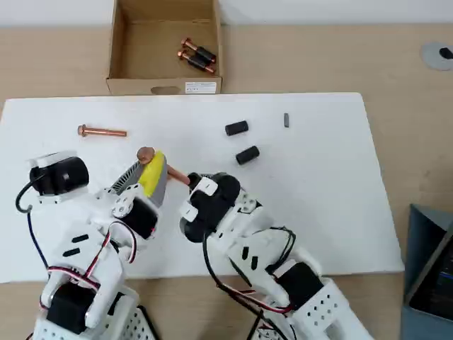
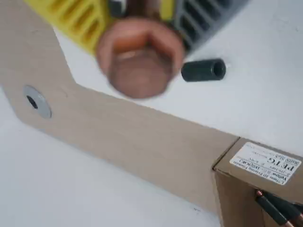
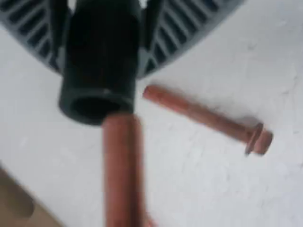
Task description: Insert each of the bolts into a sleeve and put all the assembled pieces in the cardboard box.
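Mating step. My left gripper (image 1: 146, 172) clamps the bolt (image 2: 139, 59), right gripper (image 3: 102, 19) clamps a sleeve (image 3: 100, 75). Tip at sleeve mouth, looks off-axis. Next: align, push in. Cardboard box (image 1: 117, 49) at 12 o'clock.

Robotics lab bench, we judge, rather than a home or a shop. The left arm (image 1: 85, 283) and the right arm (image 1: 283, 262), both white and printed-looking, carry bare black servo motors (image 1: 60, 176) and loose red-and-black wires (image 1: 99, 258). They sit side by side at a wooden table (image 1: 396, 71), over a white sheet (image 1: 318, 212) laid as a work surface. The left end effector (image 1: 147, 164) grips a copper-coloured bolt (image 1: 145, 154), and a plain cardboard box (image 1: 117, 49) stands ahead of it. The right end effector (image 1: 191, 183) grips a black sleeve (image 3: 102, 61). Well off to its outer side we see an office-style cable grommet (image 1: 437, 54) set in the table and a grey container (image 1: 425, 269) at the table's edge.
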